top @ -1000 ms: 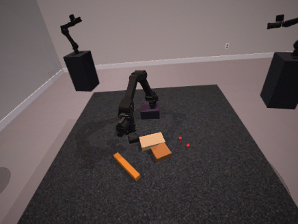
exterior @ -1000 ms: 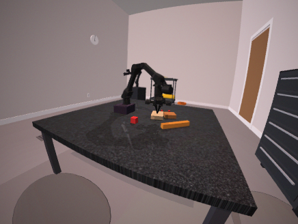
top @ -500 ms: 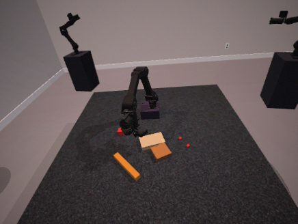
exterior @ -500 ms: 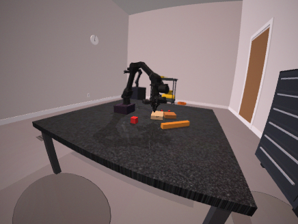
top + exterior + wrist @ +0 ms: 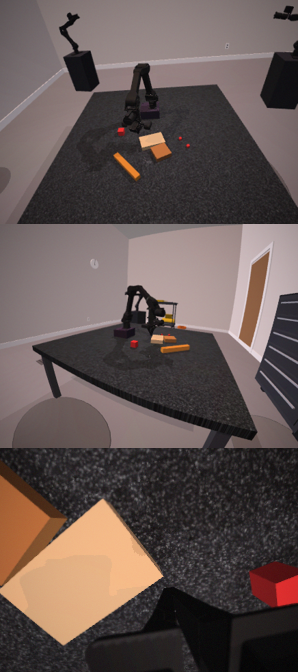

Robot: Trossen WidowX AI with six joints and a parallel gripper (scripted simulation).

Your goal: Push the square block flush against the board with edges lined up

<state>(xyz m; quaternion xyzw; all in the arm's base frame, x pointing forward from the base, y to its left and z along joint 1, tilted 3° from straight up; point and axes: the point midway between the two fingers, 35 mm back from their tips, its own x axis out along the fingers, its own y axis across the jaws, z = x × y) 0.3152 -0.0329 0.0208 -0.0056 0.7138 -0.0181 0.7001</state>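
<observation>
The square block (image 5: 160, 151) (image 5: 170, 339) (image 5: 22, 530) is brown-orange and lies flat by a long side of the pale tan board (image 5: 152, 140) (image 5: 157, 339) (image 5: 85, 578). In the wrist view their facing sides are slightly angled, with a narrow wedge of dark surface near one corner of the block. Whether they touch is hard to tell, as the board hides part of the block's lower edge. My gripper (image 5: 138, 130) (image 5: 151, 333) (image 5: 169, 592) is shut and empty, near the board on the side away from the block. Its height above the table is unclear.
An orange bar (image 5: 126, 166) (image 5: 175, 348) lies in front of the board. A red cube (image 5: 121, 132) (image 5: 134, 343) (image 5: 275, 585) lies to the left of my gripper in the top view. Two tiny red cubes (image 5: 180, 138) (image 5: 188, 145) lie to the right of the board there.
</observation>
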